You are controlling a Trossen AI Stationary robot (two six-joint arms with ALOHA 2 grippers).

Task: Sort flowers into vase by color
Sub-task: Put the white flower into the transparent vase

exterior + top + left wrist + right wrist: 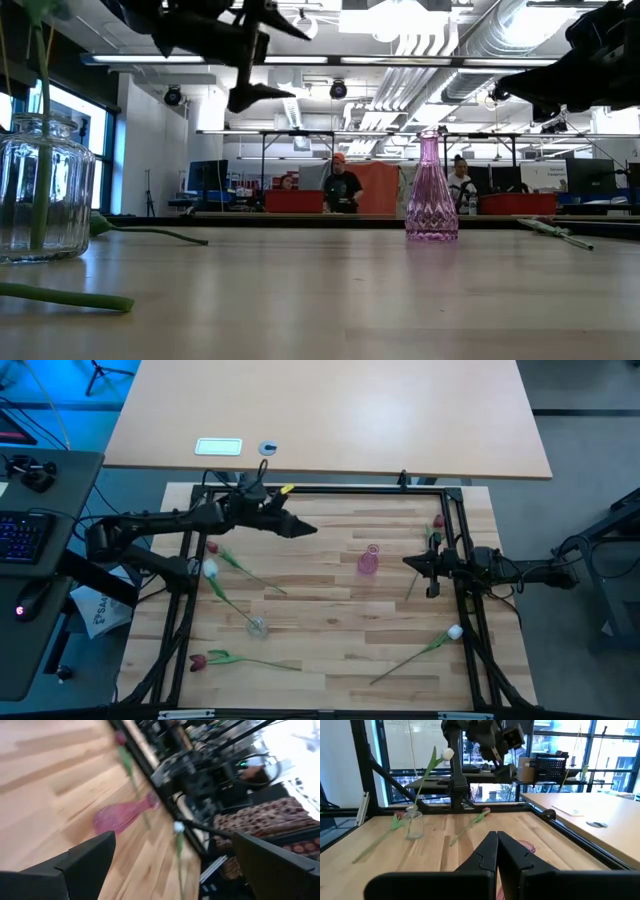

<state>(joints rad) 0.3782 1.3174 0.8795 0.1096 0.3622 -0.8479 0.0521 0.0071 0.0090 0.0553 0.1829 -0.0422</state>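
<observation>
My left pincer [308,528] hangs open and empty above the surface [330,610], my right pincer [408,562] closed beside the pink vase [369,560]. One white tulip [211,569] stands in the clear jar [257,626]; the other tulips lie loose

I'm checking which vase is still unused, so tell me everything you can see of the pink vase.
The pink vase is small, of translucent cut-pattern glass by its look, with a bulbous faceted body, a slim tall neck and a flared lip. It stands upright on the wooden table, right of centre, and looks empty: no stem rises from its mouth. Nothing touches it. The left gripper hangs off to its left, the right gripper close on its right.
</observation>
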